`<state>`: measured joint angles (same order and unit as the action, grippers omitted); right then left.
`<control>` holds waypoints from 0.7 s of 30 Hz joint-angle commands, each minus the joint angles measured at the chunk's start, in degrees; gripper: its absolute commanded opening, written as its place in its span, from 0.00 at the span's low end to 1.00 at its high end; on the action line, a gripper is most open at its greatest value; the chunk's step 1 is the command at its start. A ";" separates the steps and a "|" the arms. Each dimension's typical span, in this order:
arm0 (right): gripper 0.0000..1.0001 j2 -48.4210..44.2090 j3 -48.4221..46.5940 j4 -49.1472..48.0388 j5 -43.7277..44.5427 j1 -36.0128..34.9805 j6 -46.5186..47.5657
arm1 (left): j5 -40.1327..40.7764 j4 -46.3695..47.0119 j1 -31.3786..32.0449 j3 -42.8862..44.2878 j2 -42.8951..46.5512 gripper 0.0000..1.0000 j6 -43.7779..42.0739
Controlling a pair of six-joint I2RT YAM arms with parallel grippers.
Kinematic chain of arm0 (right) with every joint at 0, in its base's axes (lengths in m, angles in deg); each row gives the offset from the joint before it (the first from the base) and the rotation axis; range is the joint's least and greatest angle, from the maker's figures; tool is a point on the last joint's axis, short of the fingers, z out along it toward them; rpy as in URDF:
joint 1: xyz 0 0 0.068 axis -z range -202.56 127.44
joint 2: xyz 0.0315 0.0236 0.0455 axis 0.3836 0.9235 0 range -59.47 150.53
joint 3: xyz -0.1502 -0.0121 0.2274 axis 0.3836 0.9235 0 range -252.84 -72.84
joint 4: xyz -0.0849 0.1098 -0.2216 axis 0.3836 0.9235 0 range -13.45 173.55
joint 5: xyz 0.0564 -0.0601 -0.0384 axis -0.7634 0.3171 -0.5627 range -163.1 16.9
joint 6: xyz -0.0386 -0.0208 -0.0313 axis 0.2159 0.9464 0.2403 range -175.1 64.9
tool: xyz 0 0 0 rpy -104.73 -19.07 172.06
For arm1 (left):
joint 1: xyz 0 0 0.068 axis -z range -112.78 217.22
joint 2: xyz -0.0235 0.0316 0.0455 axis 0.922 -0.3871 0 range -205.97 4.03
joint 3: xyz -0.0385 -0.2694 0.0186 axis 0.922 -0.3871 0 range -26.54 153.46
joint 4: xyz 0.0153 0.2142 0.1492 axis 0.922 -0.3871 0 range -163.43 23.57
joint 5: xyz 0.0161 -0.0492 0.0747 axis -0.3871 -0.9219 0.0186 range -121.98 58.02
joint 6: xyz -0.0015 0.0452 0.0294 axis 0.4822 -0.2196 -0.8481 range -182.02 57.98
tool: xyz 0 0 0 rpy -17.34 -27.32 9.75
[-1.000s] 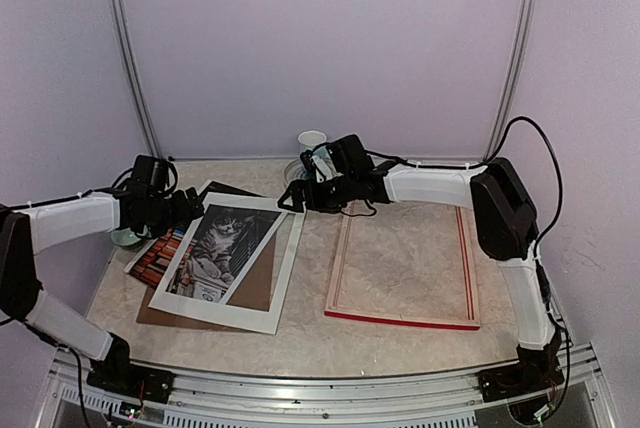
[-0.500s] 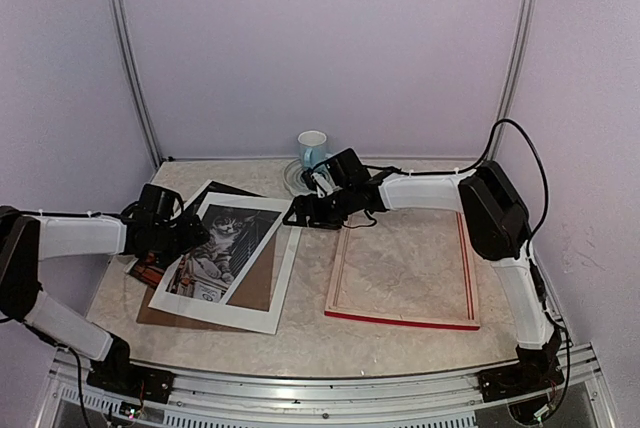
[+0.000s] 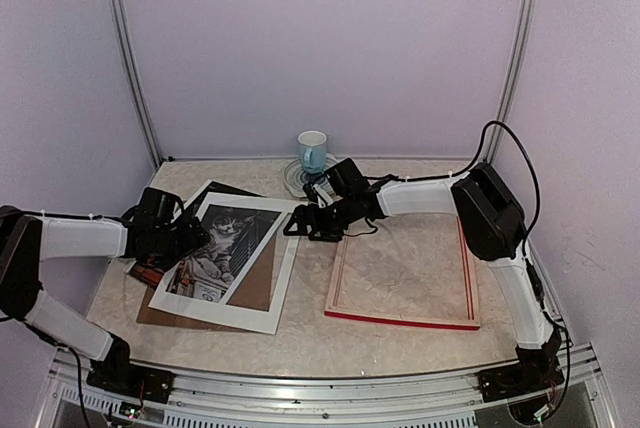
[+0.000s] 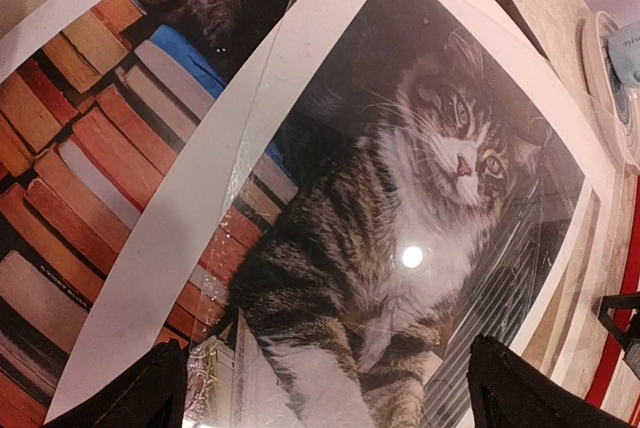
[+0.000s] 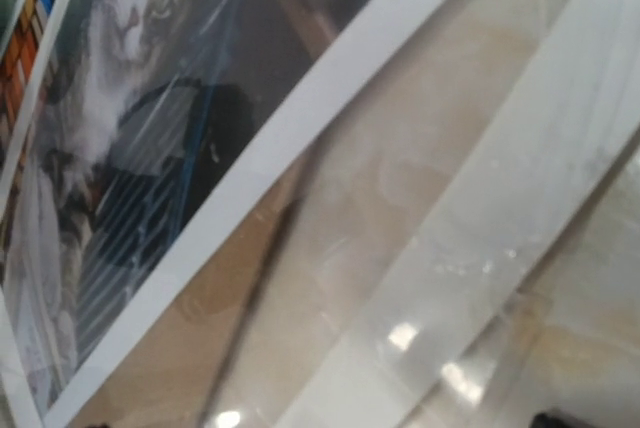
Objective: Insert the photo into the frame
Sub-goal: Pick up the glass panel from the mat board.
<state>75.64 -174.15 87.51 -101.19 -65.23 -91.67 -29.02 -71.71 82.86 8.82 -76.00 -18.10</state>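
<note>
Photo on the left of the table (image 3: 300,340), frame (image 3: 400,318) flat on the right.
The left hand (image 3: 188,235) is wide open and empty over the photo (image 3: 225,238), which lies under a white mat board (image 3: 215,310). The right hand (image 3: 300,225) is at the mat's far corner; its grip cannot be told.

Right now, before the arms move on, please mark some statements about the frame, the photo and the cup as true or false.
1. The frame lies flat on the table. True.
2. The photo is already in the frame. False: it lies left of it, partly under the white mat.
3. The cup stands on the photo. False: it stands at the table's far edge, apart from it.
4. The left gripper is open. True.
</note>
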 commanded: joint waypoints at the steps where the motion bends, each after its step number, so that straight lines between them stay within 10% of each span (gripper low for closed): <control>1: 0.91 2.04 0.42 -0.48 -2.92 0.29 -2.53 | 0.34 1.22 0.85 -0.41 -1.15 0.96 0.58; 21: 0.83 -1.95 6.98 -15.59 -15.28 2.92 -16.34 | -0.61 3.70 3.00 -2.48 -3.17 0.96 1.86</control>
<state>75.86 -169.11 77.18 -112.78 -63.51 -103.89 -29.09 -69.20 85.11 7.40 -78.51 -17.05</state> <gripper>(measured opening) 0.852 0.964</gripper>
